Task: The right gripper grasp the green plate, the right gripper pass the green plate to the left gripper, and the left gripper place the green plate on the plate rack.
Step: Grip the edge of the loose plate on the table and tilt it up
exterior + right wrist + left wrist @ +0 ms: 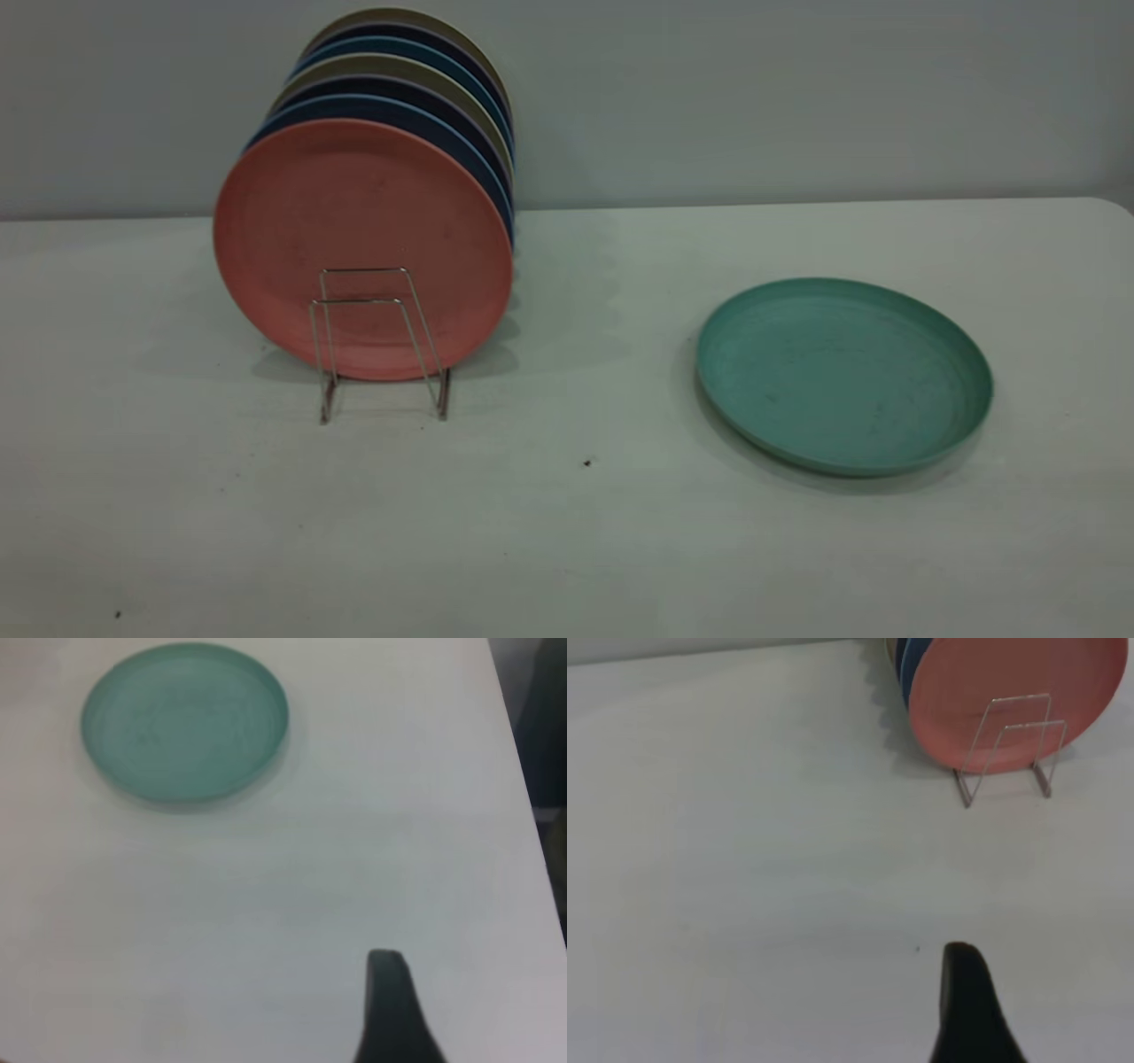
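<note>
None of the three steps looks done from where I sit: the round teal-green matte plastic plate [843,376] lies flat on the pale bench [567,532], well to the right of the thin silver wire plate rack [381,346], untouched. I judge the pick-up, the hand-over and the racking are all still ahead.

Only one dark pointed finger of the right end effector [392,1010] shows in its wrist view, hanging above bare bench well apart from the plate; I cannot tell how wide it stands, but nothing is in its hold. Likewise for the left end effector [970,1005], one finger showing, away from the rack, holding nothing.

At the rack, a salmon-pink round plate [363,248] stands upright at the front, leaning behind two short trapezoid wire loops; a row of dark blue, teal and olive plates [416,89] stands packed behind it. That teal-green plate has a low raised rim and faint dark scuffs on its dull face. Its thin rim looks like the only place to grip.
</note>
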